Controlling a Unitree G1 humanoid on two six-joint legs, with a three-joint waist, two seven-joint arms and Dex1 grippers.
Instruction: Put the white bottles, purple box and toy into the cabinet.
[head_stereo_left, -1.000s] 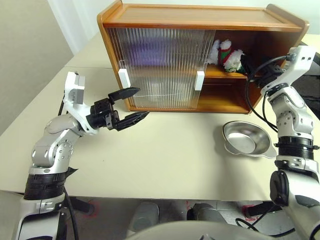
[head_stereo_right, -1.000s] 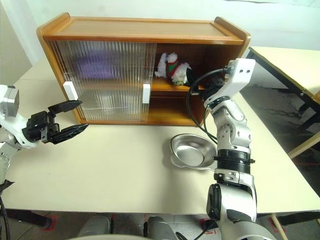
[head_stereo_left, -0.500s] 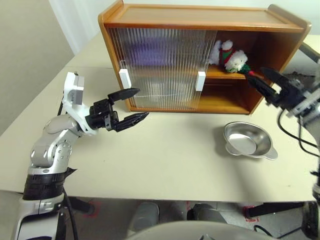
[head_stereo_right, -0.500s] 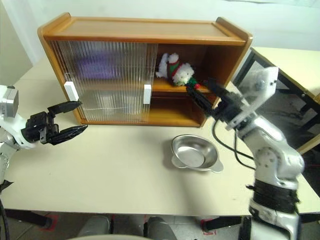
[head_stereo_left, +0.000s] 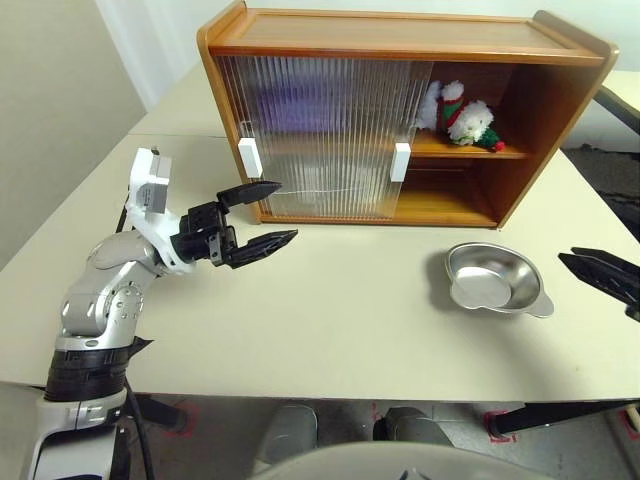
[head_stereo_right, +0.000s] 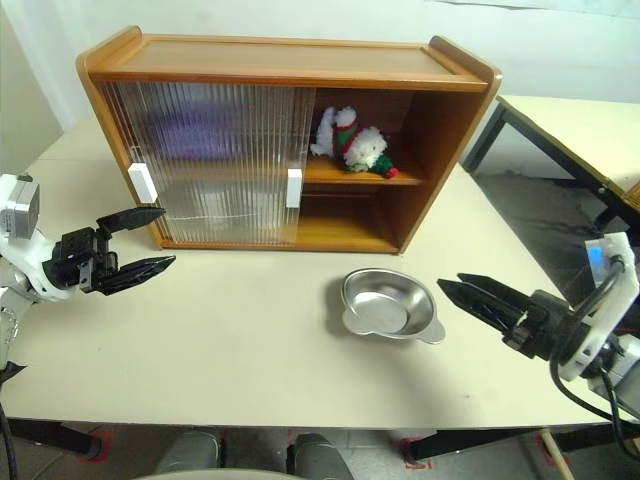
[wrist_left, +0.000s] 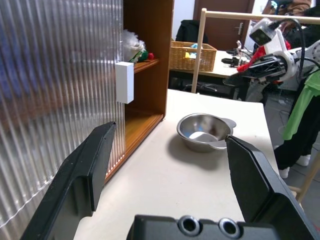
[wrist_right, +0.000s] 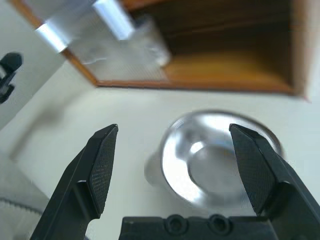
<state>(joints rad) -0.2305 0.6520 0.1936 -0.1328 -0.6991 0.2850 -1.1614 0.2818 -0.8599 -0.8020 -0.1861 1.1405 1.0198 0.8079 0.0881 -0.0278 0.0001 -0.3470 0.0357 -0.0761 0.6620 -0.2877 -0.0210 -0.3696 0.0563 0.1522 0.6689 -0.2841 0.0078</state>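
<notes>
The cabinet (head_stereo_left: 400, 110) is stood at the far side of the desk (head_stereo_left: 330, 320) and is taken as the landmark; its two ribbed sliding doors (head_stereo_left: 320, 135) are gathered over its left part, each with a white handle (head_stereo_left: 248, 157), and its right part is left open. The toy (head_stereo_left: 462, 110) is seen on the upper shelf of the open right part, lying near the front edge; it is touched by neither gripper. The purple box (head_stereo_left: 300, 105) is made out only as a blurred lavender patch behind the doors on the upper level; a pale shape is glimpsed behind the doors on the lower level, but whether the white bottles are meant by it cannot be told. A silver dish (head_stereo_left: 492, 280) is set empty on the desk in front of the cabinet's right end, well apart from it.

The left gripper (head_stereo_left: 265, 214) is held in front of the cabinet's lower left corner, near the left door's handle but apart from it; its fingers (head_stereo_left: 250, 190) are spread wide and nothing is held between them. The right gripper (head_stereo_right: 475, 296) is held low over the desk, in front of and beyond the cabinet's right end, just beside the dish and pointed toward it; its fingers (head_stereo_right: 490, 291) are likewise opened wide and are empty. In the left wrist view, a wicker basket (wrist_left: 192, 55) is seen on another table beyond the cabinet's open end.
</notes>
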